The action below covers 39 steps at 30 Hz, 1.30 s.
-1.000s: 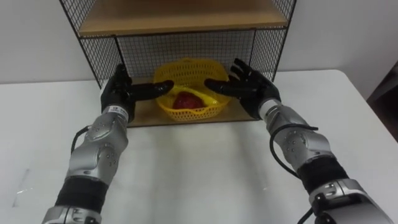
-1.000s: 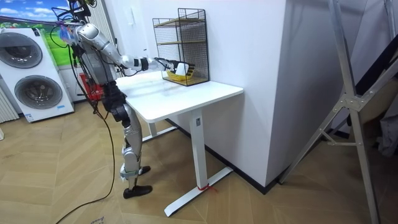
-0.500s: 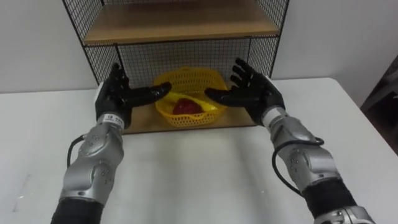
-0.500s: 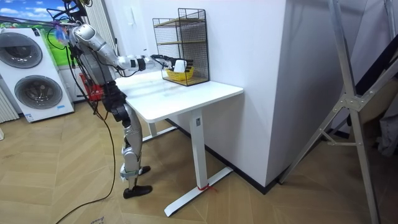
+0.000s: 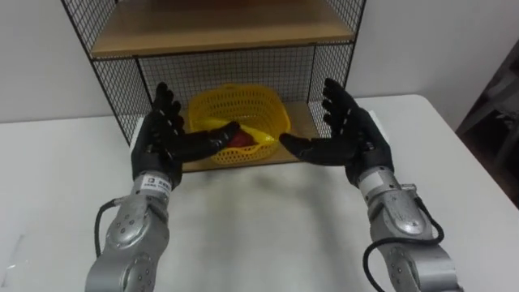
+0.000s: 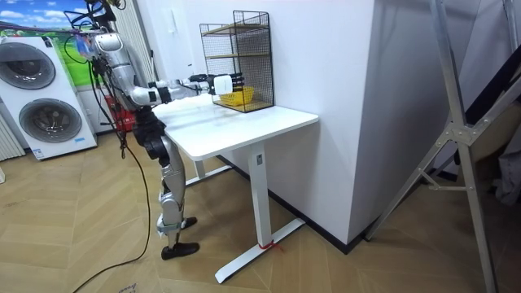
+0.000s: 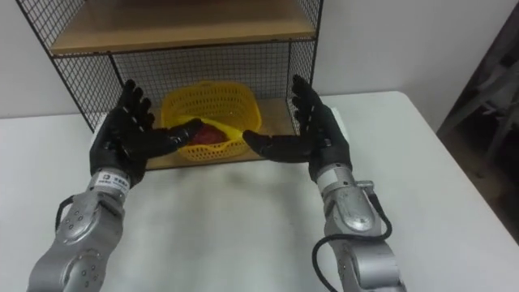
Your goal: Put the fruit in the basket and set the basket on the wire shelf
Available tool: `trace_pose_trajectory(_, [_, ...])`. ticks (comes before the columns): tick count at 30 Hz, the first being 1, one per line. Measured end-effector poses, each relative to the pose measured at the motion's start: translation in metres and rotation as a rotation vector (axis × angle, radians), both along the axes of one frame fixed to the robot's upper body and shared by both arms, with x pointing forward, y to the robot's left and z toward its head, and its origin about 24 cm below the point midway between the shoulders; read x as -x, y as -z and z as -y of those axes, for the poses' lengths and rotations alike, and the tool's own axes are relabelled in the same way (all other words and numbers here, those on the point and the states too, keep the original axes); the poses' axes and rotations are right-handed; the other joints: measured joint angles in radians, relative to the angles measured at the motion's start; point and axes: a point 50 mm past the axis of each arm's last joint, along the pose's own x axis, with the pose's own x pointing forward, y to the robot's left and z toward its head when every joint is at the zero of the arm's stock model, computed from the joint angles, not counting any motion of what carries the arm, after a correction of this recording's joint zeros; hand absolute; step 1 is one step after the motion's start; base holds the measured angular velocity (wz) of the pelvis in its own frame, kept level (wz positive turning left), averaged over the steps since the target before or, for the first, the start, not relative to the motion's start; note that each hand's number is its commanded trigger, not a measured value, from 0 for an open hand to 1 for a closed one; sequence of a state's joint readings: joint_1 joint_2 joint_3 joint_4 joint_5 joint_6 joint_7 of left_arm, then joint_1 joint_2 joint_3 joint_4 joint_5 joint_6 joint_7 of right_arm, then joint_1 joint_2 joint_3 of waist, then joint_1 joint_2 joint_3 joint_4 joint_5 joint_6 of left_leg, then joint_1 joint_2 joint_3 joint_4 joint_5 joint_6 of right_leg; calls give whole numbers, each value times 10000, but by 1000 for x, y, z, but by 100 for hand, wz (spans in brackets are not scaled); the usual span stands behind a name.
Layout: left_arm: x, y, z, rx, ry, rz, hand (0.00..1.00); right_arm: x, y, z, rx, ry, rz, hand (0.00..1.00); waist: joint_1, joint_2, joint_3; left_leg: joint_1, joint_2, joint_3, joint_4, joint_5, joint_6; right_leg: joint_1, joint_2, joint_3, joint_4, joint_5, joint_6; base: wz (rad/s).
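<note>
A yellow mesh basket (image 5: 237,105) (image 7: 211,104) (image 6: 234,97) stands on the bottom wooden board of the wire shelf (image 5: 105,73) (image 7: 69,77) (image 6: 236,45). Inside it lie a red fruit (image 5: 240,139) (image 7: 209,134) and a yellow fruit (image 5: 261,135). My left hand (image 5: 162,138) (image 7: 122,138) is open in front of the basket's left side, its thumb across the basket's front. My right hand (image 5: 353,138) (image 7: 316,134) is open in front of the basket's right side. Neither hand touches the basket. I stand at the table's long side with both arms stretched towards the shelf.
The shelf stands at the back of a white table (image 5: 268,219) (image 6: 244,122) against a white wall, with a wooden upper board (image 5: 211,28). In the room view, washing machines (image 6: 45,98) stand behind me and a metal frame (image 6: 456,138) is at the room view's right.
Both hands have drawn back from the basket's sides towards me, fingers spread. The basket stays on the shelf board. The head camera has shifted.
</note>
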<state>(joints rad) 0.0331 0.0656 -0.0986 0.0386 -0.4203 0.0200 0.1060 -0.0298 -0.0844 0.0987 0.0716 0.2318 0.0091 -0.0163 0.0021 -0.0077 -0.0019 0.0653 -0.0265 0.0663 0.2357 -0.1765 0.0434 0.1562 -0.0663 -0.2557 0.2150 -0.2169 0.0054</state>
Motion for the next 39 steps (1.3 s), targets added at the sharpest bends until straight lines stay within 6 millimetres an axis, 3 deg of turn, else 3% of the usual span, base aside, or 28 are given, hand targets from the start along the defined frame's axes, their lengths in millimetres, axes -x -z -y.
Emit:
trace_pose_trajectory(7, [14,8,-1,55,143,-21,0,18,-2,2,780,61,483,0,50,-5,0,-187,-4,46,29,0,3,-292,-12,61,67,-3,7,-2])
trace_pose_trajectory(12, [37,16,-4,115,122,-99,0,40,3,5,1199,-14,502,0,12,-8,6,-278,-16,71,1,3,8,-367,0,59,88,21,10,0])
trace_pose_trajectory(19, [60,1,-24,-602,-789,901,0,61,-3,24,2074,731,1200,0,71,-56,5,-283,-15,63,11,1,7,-373,8,83,51,6,19,0])
trace_pose_trajectory(25, [74,-19,-67,-901,-3482,1801,0,80,-15,57,2761,3052,1726,0,253,-47,-23,-336,-34,18,-1,0,6,-387,27,59,-11,-3,30,2])
trace_pose_trajectory(31, [101,-45,-113,-1565,-6878,2666,0,103,-33,98,3454,6366,2544,0,493,19,-65,-367,-33,12,-15,2,6,-423,58,71,-90,34,24,0])
trace_pose_trajectory(36, [126,-86,-149,-2328,-10178,4332,0,118,-64,131,4184,9084,4129,0,593,59,-132,-349,-42,-67,-12,1,6,-404,55,64,-78,28,33,0])
trace_pose_trajectory(38, [134,-102,-166,-2980,-11222,4879,0,124,-79,149,4859,9947,4736,0,593,40,-36,-361,-58,-115,-1,2,5,-386,50,23,-79,16,43,5])
trace_pose_trajectory(39, [143,-113,-179,-3324,-12083,5249,0,128,-91,160,5211,10641,5231,0,624,91,-57,-364,-56,-116,3,1,3,-401,51,52,-75,9,39,0])
